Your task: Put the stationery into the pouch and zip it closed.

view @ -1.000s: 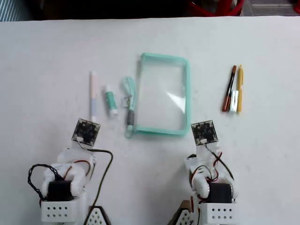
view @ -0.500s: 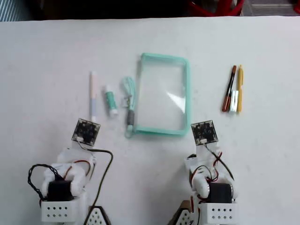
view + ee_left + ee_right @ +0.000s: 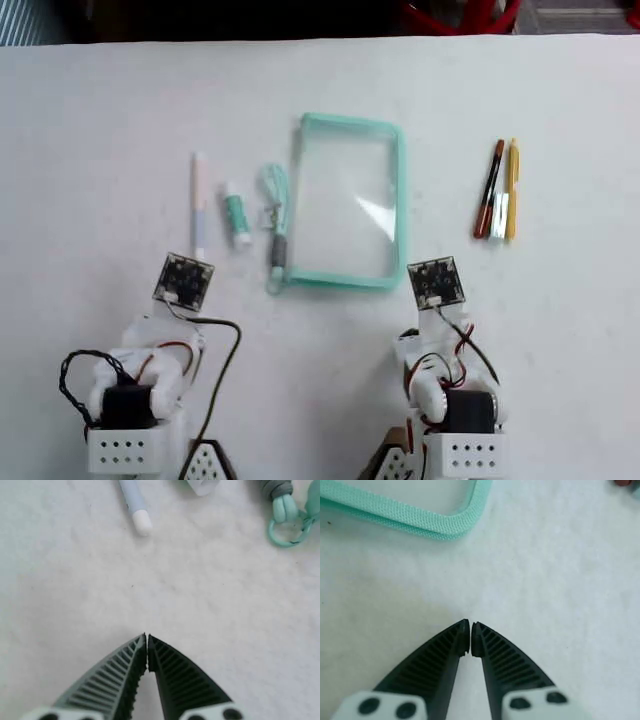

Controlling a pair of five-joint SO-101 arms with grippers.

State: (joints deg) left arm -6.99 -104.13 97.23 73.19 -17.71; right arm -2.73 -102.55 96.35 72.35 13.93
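Observation:
A clear pouch (image 3: 345,200) with a mint-green border lies flat mid-table, its grey and green strap (image 3: 275,225) on its left side. Left of that lie a small green-and-white tube (image 3: 237,215) and a pale pink and blue pen (image 3: 199,203). An orange-brown pen (image 3: 489,187) and a yellow pen (image 3: 511,188) lie side by side to the pouch's right. My left gripper (image 3: 147,639) is shut and empty, hovering near the pale pen's tip (image 3: 140,521) and the strap's clasp (image 3: 287,524). My right gripper (image 3: 470,626) is shut and empty, just short of the pouch's corner (image 3: 455,525).
Both arm bases (image 3: 130,420) (image 3: 455,420) sit at the table's near edge with loose cables. The white table (image 3: 100,110) stretches open around the items. A red object (image 3: 460,15) lies beyond the far edge.

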